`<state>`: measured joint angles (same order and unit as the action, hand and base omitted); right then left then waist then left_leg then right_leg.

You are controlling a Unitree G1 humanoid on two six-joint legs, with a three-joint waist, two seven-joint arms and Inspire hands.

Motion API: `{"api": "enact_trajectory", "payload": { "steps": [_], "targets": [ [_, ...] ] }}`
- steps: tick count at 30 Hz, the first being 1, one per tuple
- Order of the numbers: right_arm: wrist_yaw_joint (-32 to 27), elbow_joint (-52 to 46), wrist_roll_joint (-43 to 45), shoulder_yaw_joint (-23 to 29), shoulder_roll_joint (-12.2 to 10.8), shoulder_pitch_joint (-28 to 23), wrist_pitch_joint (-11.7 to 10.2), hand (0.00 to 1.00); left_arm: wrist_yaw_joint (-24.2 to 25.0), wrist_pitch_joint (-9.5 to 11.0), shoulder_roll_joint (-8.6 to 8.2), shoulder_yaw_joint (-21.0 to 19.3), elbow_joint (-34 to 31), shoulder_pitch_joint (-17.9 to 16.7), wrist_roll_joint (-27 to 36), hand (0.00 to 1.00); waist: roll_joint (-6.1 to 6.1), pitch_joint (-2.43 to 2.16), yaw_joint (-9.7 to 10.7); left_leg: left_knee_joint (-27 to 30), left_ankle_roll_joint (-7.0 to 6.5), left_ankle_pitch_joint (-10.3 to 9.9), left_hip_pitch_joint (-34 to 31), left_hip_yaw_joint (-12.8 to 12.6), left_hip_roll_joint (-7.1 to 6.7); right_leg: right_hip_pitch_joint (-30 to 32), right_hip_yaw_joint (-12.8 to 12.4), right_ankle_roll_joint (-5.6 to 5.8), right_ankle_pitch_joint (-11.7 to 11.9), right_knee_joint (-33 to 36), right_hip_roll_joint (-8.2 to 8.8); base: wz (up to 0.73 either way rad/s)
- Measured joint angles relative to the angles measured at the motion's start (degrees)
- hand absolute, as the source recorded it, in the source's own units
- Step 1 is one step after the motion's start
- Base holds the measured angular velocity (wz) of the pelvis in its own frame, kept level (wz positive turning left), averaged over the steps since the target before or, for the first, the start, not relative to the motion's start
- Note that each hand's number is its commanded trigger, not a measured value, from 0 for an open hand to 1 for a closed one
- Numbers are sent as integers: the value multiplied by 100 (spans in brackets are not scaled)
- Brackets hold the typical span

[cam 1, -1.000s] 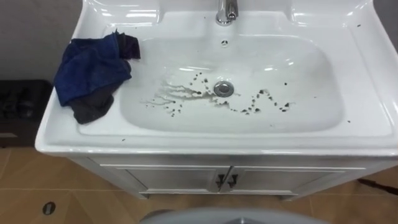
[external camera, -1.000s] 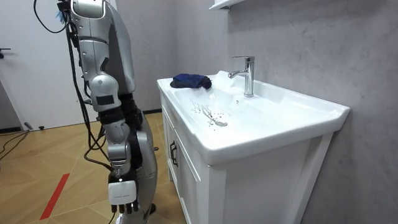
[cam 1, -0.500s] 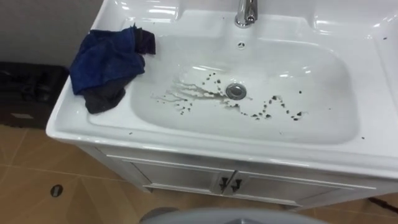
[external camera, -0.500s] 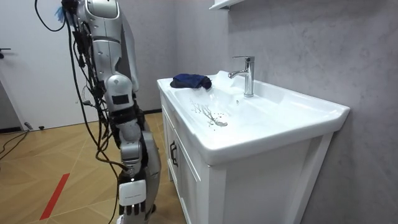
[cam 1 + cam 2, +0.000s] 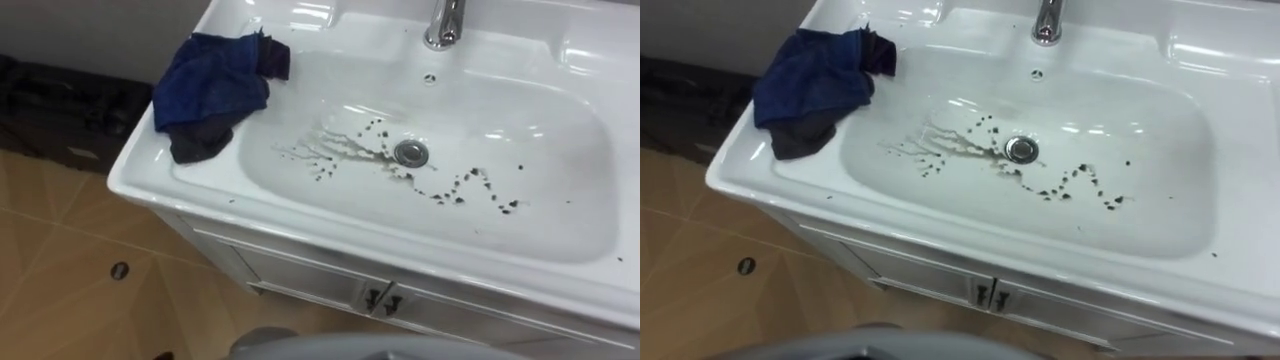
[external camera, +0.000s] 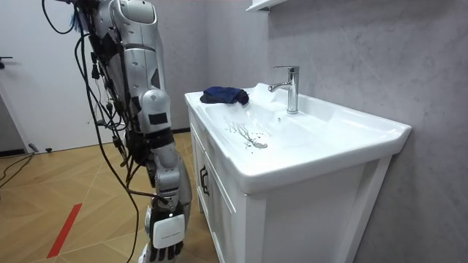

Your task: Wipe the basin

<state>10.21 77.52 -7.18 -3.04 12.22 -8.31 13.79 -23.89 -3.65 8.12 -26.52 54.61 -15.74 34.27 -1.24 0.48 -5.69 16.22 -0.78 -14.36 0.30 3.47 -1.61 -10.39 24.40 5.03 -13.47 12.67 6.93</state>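
One grey plastered wall [image 6: 351, 66] backs a white cabinet [image 5: 300, 280] on a tan wood-patterned floor [image 5: 60, 290]. The robot stands at the cabinet's front, just beside it. Its right hand [image 6: 167, 235] hangs low by the doors, its fingers [image 6: 157, 253] loose, pointing down and holding nothing. On the cabinet sits the white basin [image 5: 560, 130], wide and shallow. The blue cloth [image 5: 210, 80] lies bunched on the basin's far left corner, partly over the rim and down into the bowl. A chrome tap [image 5: 445, 25] stands at the middle of the far edge. Dark spatter [image 5: 470, 190] trails across the bowl's floor on both sides of the round drain [image 5: 410, 153], with thin streaks to the drain's left. A black box [image 5: 70, 115] sits on the floor to the left.

Against half a second ago the robot stands closer to the cabinet in the room view, its right hand just as low. The head camera has swung left, so the basin shows further right. Cloth and spatter lie as before.
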Motion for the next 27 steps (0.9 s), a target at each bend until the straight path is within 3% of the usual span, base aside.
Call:
{"api": "enact_trajectory", "payload": {
  "steps": [2,4,5,7,10,13,17,19,22,24,27],
  "targets": [
    [-10,-17,142,124,50,-4,-5,0,-241,23,25,-144,-454,23,-15,0,-45,-18,-86,15,21,29,-89,32,0,55,49,-12,-9,-4,-4,10],
    [-99,-20,278,358,172,9,-69,0,-469,217,51,-277,-733,64,-19,0,-68,-12,-122,3,23,71,-141,56,-6,79,132,-12,-9,-6,4,14],
    [-142,-55,324,436,260,21,-146,0,-624,290,84,-307,-971,94,-19,0,-126,-29,-158,3,29,84,-158,58,-4,98,172,-13,-9,-12,4,0],
    [-158,-193,316,479,334,-45,-204,0,-814,335,190,-450,-1284,123,-1,0,-136,-36,-215,-64,42,135,-155,60,-3,117,222,-13,-9,-27,6,0],
    [-258,-578,85,1036,353,-204,-461,0,-1449,463,504,-743,-2103,183,-19,0,-152,-47,-246,-88,69,170,-174,63,2,162,230,-37,-22,-102,-14,-1],
    [-247,-789,59,1175,347,-192,-666,0,-1756,680,763,-922,-2522,341,-165,0,-194,-71,-238,-78,78,179,-172,55,-12,157,228,-107,-60,-113,-6,-3],
    [-194,-840,-90,1201,358,-204,-953,0,-2007,713,869,-1069,-3253,506,-538,0,-290,-126,-235,-71,81,181,-135,51,-9,143,209,-114,-56,-127,-15,-2],
    [-174,-835,-238,1211,358,-217,-1031,0,-2058,872,988,-1107,-3679,503,-597,0,-334,-100,-241,-134,83,185,-45,-12,-1,132,95,-116,-55,-117,-15,-18],
    [-98,-837,-315,1205,346,-289,-1099,0,-2051,900,1079,-1113,-3937,532,-656,0,-394,-82,-176,-181,79,189,0,-49,-2,130,52,-119,-53,-116,-8,-10],
    [44,-824,-424,1224,320,-378,-1150,0,-2056,906,1089,-1157,-4253,647,-1184,0,-426,-67,-101,-187,81,190,-4,-50,2,144,-12,-119,-53,-124,-19,0],
    [128,-789,-421,1213,340,-388,-1214,0,-2049,915,1132,-1078,-4766,648,-1972,0,-375,-74,46,-206,81,190,-18,-64,-3,142,-13,-123,-50,-179,-22,-3]
  ]
}}
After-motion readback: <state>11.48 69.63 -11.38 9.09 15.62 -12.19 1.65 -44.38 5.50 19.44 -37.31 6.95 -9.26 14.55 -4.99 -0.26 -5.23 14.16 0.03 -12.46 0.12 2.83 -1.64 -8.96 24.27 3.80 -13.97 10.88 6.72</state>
